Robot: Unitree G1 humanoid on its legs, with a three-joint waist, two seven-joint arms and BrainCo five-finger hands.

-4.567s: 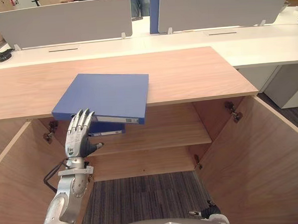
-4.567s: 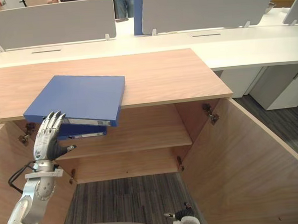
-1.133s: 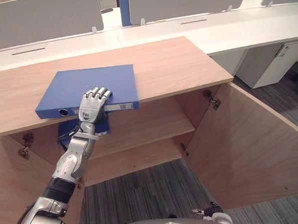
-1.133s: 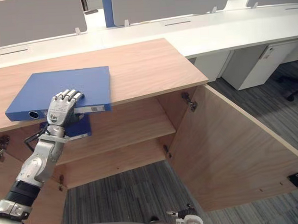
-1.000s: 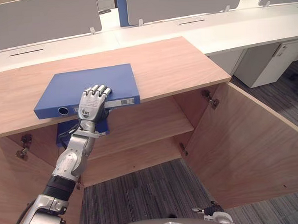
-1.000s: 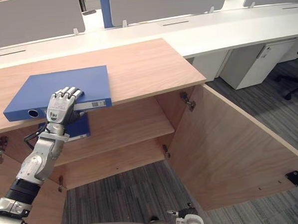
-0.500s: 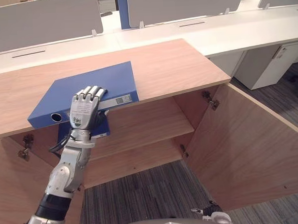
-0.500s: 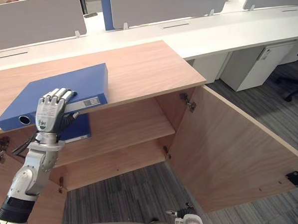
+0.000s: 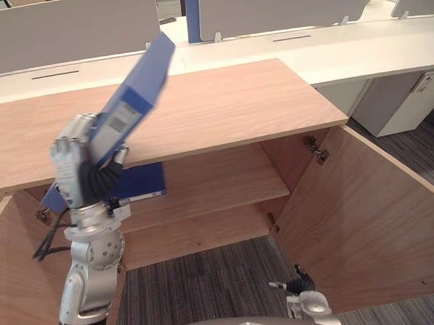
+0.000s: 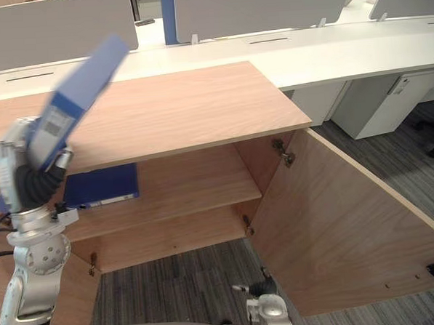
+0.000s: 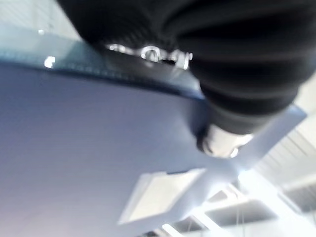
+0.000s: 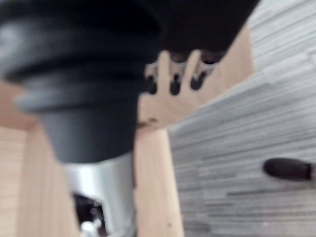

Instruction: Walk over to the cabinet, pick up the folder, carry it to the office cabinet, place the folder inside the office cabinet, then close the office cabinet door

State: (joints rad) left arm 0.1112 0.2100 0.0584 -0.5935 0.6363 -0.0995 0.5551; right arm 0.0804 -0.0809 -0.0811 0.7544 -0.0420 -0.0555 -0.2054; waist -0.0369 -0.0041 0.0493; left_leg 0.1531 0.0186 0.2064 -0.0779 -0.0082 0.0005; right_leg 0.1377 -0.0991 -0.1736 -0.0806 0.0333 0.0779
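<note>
Left hand (image 9: 73, 166) is clamped on the blue folder (image 9: 136, 86): fingers curled over the spine end, thumb on the other side. The left wrist view shows the folder's flat cover (image 11: 74, 148) right against the hand.

The folder is off the flat and tilted steeply. Its low end sits in front of the cabinet top's (image 9: 229, 111) front edge, toward the left corner. Its high end points up and back over the top. Can't tell if it touches the front edge.

The office cabinet is open. The right door (image 9: 366, 220) is swung out wide, with its hinges visible on the right inner wall. A second blue folder (image 9: 141, 182) lies flat at the left end of the inner shelf (image 9: 218, 184), just behind the left hand. The rest of the shelf is bare wood.

Right hand (image 9: 306, 305) hangs low over the striped carpet (image 9: 209, 287), near the open right door and well apart from the folder. It is open.

Behind the cabinet, a white desk (image 9: 327, 44) runs along the back edge, with grey divider panels (image 9: 72, 28) on it.
</note>
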